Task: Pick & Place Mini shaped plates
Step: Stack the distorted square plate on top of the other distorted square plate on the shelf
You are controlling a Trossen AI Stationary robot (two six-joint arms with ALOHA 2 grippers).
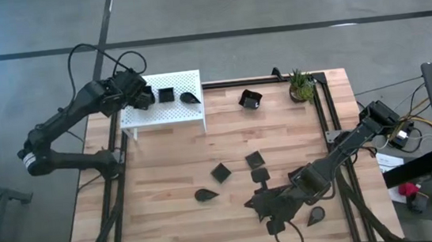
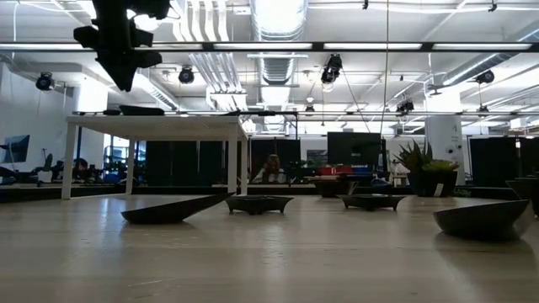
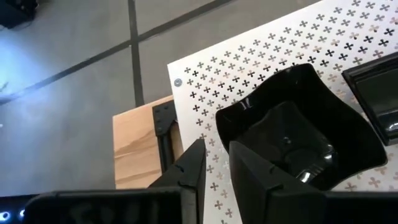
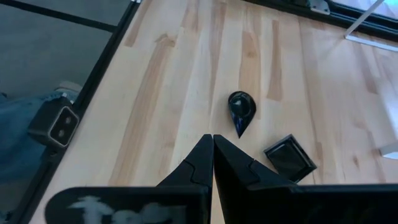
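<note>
The mini shaped plates are glossy black. A larger one with upturned rims (image 3: 305, 118) rests on the white perforated platform (image 1: 187, 114), next to a square one (image 1: 166, 95) and a teardrop one (image 1: 190, 97). My left gripper (image 3: 216, 155) is over that platform, fingers a little apart, at the larger plate's near rim. More plates lie on the wooden table: squares (image 1: 221, 172) (image 1: 255, 159), teardrops (image 1: 206, 194) (image 1: 316, 217) and a rimmed one (image 1: 250, 98). My right gripper (image 4: 212, 146) hangs shut above the table near its front, pointing at a teardrop (image 4: 241, 112) and a square (image 4: 290, 157). My left gripper stands astride the larger plate's near rim (image 3: 231, 134), slanting down from the platform's left end. One finger (image 3: 267, 177) is over the plate's hollow, the other (image 3: 189, 171) outside it over the platform. I cannot tell whether either finger touches the rim. The plate sits flat on the platform.
A small green potted plant (image 1: 302, 86) stands at the table's far right corner. A black metal frame (image 1: 329, 118) runs along the table's right and far sides. Bare wood lies at the table's left (image 1: 144, 199).
</note>
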